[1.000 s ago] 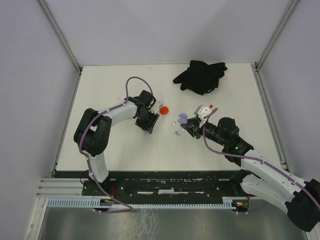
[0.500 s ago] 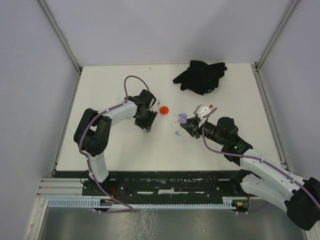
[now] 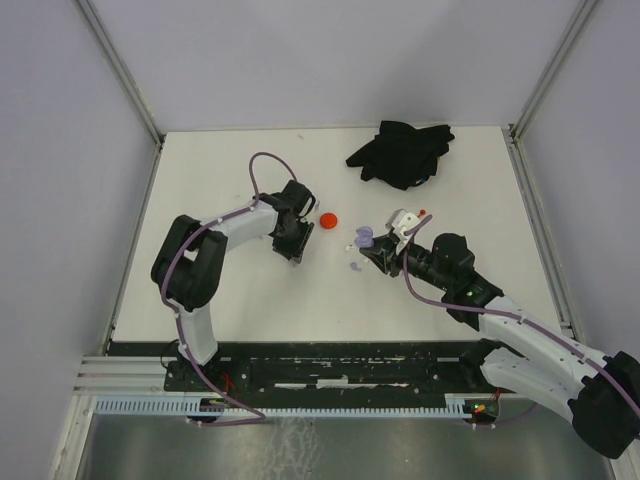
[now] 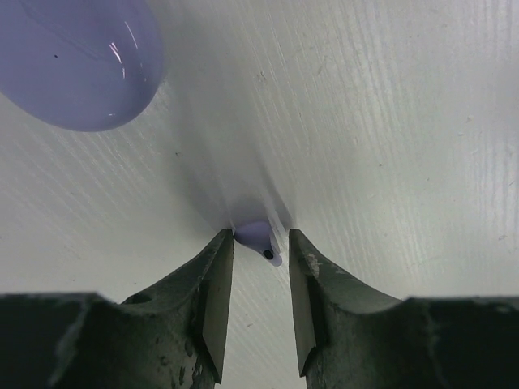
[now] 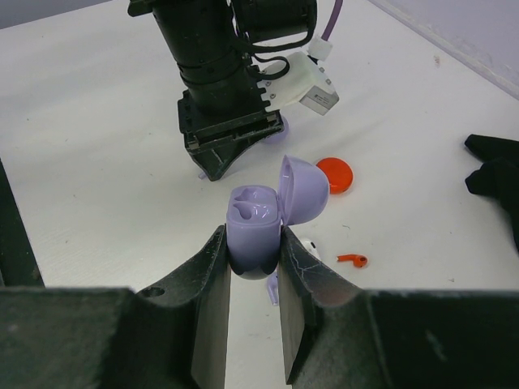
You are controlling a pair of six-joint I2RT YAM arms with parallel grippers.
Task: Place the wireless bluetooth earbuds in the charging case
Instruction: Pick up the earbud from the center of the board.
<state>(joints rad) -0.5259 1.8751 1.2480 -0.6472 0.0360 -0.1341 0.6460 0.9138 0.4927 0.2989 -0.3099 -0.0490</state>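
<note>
Low over the table, the left gripper has its jaws slightly spread, with a lavender earbud between its fingertips. The right gripper pinches the lavender charging case, lid open; a white earbud and a red earbud lie just beyond its fingers.

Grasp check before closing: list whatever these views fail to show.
Left wrist: lavender blob, blurred and cut off by the top-left corner.
Top external: lavender earbud at the left claw tips, hidden beneath that claw.
Right wrist: white earbud, partly hidden behind the right claw, which grips the charging case.
Right wrist: black cloth, cut off by the right edge.
</note>
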